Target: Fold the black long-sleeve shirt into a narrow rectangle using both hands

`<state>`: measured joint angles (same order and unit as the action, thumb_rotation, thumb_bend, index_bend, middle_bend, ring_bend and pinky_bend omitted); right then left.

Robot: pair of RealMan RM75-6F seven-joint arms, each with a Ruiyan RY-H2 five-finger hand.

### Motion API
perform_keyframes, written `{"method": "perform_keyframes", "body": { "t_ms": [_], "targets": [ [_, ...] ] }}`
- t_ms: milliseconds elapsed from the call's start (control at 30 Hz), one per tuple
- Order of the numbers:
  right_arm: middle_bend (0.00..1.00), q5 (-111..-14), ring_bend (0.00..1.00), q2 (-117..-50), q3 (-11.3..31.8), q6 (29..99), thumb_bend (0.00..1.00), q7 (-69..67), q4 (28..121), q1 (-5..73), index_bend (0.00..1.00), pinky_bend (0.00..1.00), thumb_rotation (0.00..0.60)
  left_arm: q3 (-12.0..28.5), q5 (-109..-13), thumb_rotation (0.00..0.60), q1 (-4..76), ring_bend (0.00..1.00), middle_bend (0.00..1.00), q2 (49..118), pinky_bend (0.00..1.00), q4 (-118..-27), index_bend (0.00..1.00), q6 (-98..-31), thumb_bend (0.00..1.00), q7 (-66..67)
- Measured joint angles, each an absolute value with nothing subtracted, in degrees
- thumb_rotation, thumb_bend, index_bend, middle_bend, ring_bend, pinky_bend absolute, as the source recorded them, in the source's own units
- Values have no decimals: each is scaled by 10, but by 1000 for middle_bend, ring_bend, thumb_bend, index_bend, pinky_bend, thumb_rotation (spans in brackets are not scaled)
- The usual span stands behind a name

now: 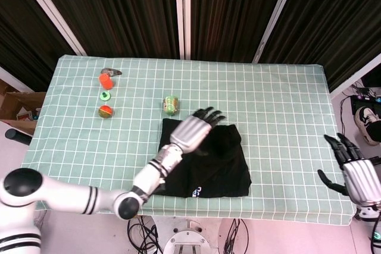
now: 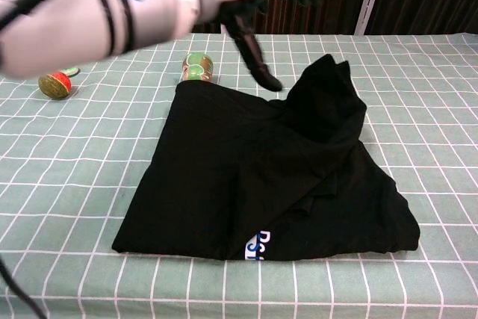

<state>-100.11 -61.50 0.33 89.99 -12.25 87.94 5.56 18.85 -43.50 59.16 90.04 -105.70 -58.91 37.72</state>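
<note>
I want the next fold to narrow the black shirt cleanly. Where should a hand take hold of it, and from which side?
Probably the raised, bunched far-right corner of the black shirt. It stands up off the table, so fingers can close around it, while the other edges lie flat. Come from above and the far right; the left hand hovers open nearby.
</note>
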Motion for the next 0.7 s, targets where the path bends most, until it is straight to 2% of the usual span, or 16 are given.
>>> {"method": "perform_keyframes", "body": {
  "t_ms": [133, 267, 467, 600, 700],
  "targets": [
    [235, -1039, 74, -615, -6, 842, 645, -113, 912, 98, 95, 236, 600, 132, -483, 600, 498, 9, 69, 802, 138, -1102, 104, -641, 17, 343],
    [233, -1048, 74, -622, -3, 758, 754, -83, 952, 149, 95, 236, 600, 72, -525, 600, 436, 9, 80, 764, 139, -1112, 112, -675, 18, 308],
    [235, -1008, 73, -664, 32, 598, 778, -20, 996, 248, 96, 236, 600, 18, -590, 600, 373, 10, 84, 748, 138, -1104, 113, -717, 17, 266],
    [231, -921, 73, -714, 68, 492, 778, 30, 994, 315, 96, 236, 600, -3, -626, 600, 340, 9, 85, 743, 138, -1096, 113, -737, 17, 243],
    [224, -848, 73, -762, 89, 438, 778, 68, 973, 362, 96, 236, 600, -12, -643, 600, 321, 10, 85, 740, 138, -1086, 113, -743, 17, 226]
  ]
}}
